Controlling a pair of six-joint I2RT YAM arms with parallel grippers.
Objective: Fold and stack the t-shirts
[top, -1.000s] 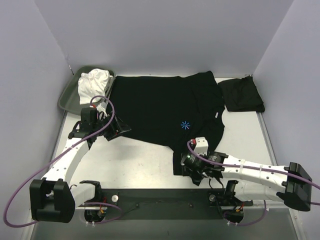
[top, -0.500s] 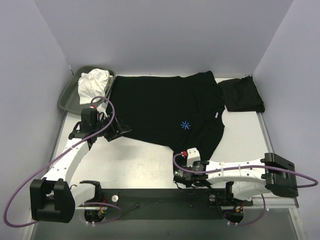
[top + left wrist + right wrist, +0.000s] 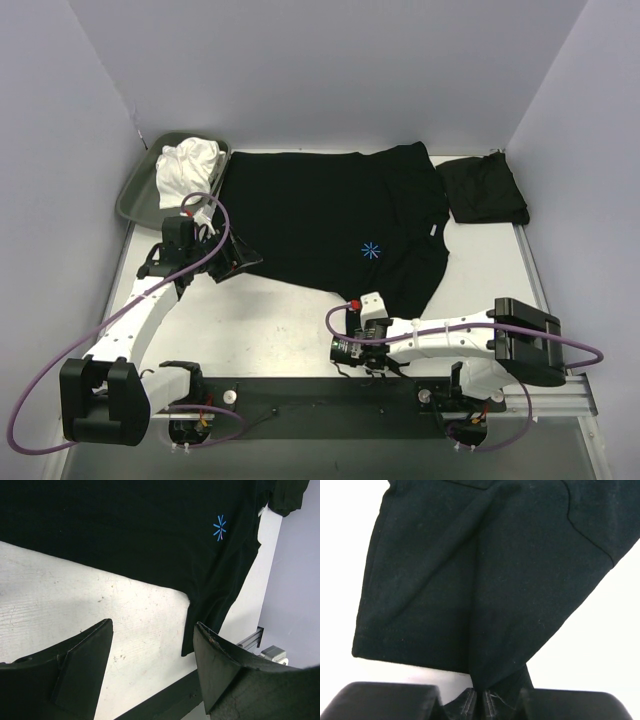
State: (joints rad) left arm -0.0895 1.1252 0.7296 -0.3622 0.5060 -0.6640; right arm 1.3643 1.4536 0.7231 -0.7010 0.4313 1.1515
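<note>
- Right pincer (image 3: 481, 701) nipped tight on the black t-shirt (image 3: 320, 215) at its near edge.
- Left pincer (image 3: 152, 626) gapes wide, empty, over the worktop (image 3: 265, 320) by the t-shirt's left edge.

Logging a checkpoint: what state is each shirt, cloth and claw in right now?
spread t-shirt: flat, unfolded, near edge pinched.
folded t-shirt: folded, lying far right.
white cloth: crumpled in the tray.
left claw: open, empty.
right claw: shut on spread t-shirt.

The spread t-shirt (image 3: 320, 220) is thin, matt black knit cloth with a stitched hem. The folded t-shirt (image 3: 483, 190) is matching matt cloth. The tray (image 3: 135, 197) is smooth grey-green plastic. The table (image 3: 75, 605) is matt white, scuffed and speckled.
</note>
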